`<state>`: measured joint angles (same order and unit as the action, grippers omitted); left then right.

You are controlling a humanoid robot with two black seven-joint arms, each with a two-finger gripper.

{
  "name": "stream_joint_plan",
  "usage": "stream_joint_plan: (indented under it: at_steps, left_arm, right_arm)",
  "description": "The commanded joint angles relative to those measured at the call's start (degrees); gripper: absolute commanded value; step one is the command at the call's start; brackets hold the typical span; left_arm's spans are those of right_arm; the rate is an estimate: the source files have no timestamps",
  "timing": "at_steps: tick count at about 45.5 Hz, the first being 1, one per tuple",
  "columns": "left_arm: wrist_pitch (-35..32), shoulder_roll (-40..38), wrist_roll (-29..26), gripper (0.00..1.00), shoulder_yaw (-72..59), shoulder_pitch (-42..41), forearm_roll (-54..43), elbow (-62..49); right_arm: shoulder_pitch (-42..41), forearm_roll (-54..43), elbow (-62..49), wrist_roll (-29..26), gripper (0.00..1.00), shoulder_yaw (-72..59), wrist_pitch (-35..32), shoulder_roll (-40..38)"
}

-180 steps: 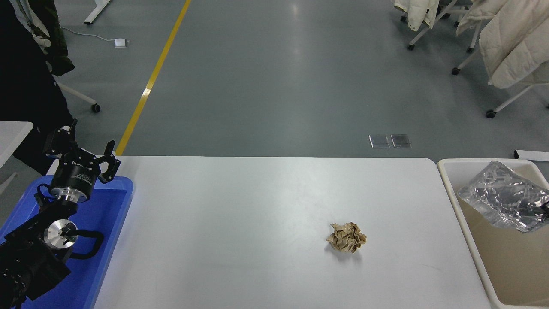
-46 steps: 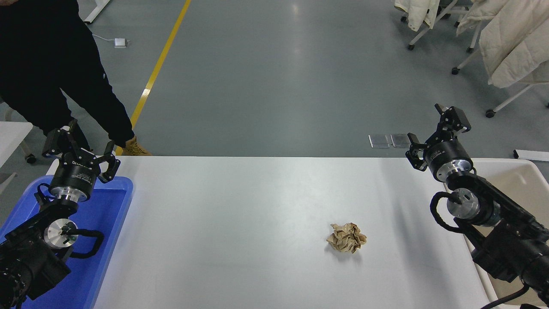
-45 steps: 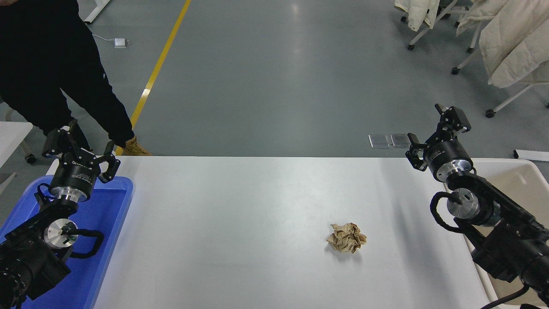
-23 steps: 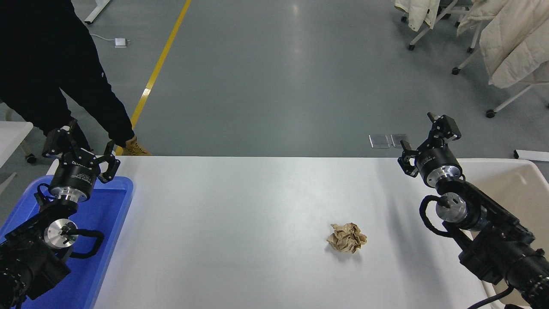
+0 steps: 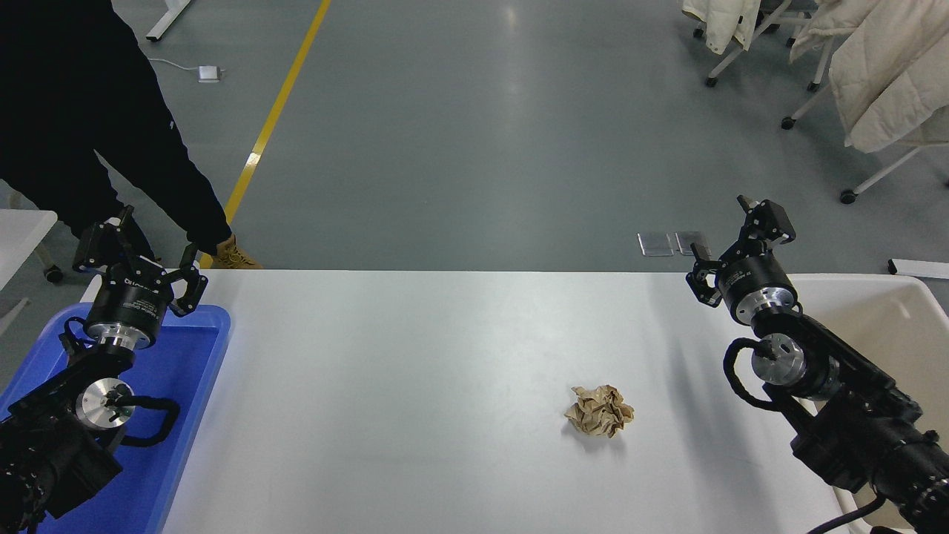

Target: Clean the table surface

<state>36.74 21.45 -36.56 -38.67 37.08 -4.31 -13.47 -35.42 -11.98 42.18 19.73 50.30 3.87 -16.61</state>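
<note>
Table surface (image 5: 415, 371), glossy white with rounded far corners, spreads across the lower half of the head view, from the blue tray (image 5: 189, 415) at its 9 o'clock edge to the beige bin (image 5: 901, 319) at its 3 o'clock edge. One crumpled ball of brown paper (image 5: 599, 410) lies on it, toward 4 o'clock from the tabletop's middle, touching nothing else. The right gripper (image 5: 734, 241) hangs over the far right corner, at about 1 o'clock from the paper and well apart from it; its fingers are spread wide and hold nothing. The left gripper (image 5: 141, 256) sits above the far end of the tray at 9 o'clock, fingers likewise spread and empty. A person in dark clothing (image 5: 81, 126) stands beyond the table at 10 o'clock, a tan boot (image 5: 231, 256) just past the far edge.
</note>
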Motion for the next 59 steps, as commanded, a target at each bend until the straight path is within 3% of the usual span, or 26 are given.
stream_joint_plan:
  at_steps: [1, 10, 22, 31, 37, 48, 53, 59]
  left_arm:
    - [0.0, 0.0, 0.0, 1.00, 0.0, 0.0, 0.0, 0.0]
    - [0.0, 0.0, 0.0, 1.00, 0.0, 0.0, 0.0, 0.0]
    - [0.0, 0.0, 0.0, 1.00, 0.0, 0.0, 0.0, 0.0]
    - [0.0, 0.0, 0.0, 1.00, 0.0, 0.0, 0.0, -0.1]
    - [0.0, 0.0, 0.0, 1.00, 0.0, 0.0, 0.0, 0.0]
    - [0.0, 0.0, 0.0, 1.00, 0.0, 0.0, 0.0, -0.1]
    - [0.0, 0.0, 0.0, 1.00, 0.0, 0.0, 0.0, 0.0]
    - [0.0, 0.0, 0.0, 1.00, -0.1, 0.0, 0.0, -0.1]
  right_arm:
    - [2.2, 0.7, 1.9, 0.0, 1.00, 0.4, -0.4, -3.8]
    - [2.1, -3.0, 3.9, -0.1, 1.00, -6.5, -2.5, -7.1]
    - [-1.7, -22.4, 10.5, -0.1, 1.00, -25.6, -2.3, -17.4]
    - [-6.3, -34.8, 22.3, -2.0, 1.00, -36.0, -2.3, -24.6]
    - [-11.2, -37.7, 28.7, -8.1, 1.00, -46.0, -3.7, -27.9]
    - [-14.9, -36.5, 37.7, -28.8, 1.00, -50.6, -7.5, -27.4]
    - [-15.4, -30.6, 38.2, -35.4, 0.99, -50.6, -7.4, -24.0]
    - [-16.3, -18.6, 37.8, -37.6, 0.99, -50.6, -6.8, -21.7]
